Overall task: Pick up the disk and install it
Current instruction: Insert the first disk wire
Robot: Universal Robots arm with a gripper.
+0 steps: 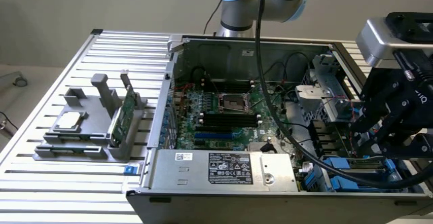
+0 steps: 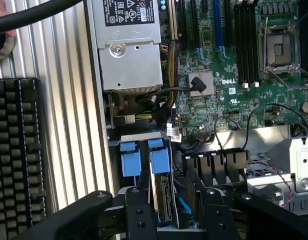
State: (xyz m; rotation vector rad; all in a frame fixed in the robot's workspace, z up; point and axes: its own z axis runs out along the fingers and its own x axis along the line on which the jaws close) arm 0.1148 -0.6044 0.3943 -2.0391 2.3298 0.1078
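- You could read "DELL" in white on the green motherboard (image 2: pixel 229 95).
- You saw rows of small symbols on the black-and-white label (image 2: pixel 124 11) of the power supply (image 2: pixel 128 55), but its fine print stayed unreadable in both views.

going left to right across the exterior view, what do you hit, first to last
silver chip -> green circuit card -> power supply -> gripper
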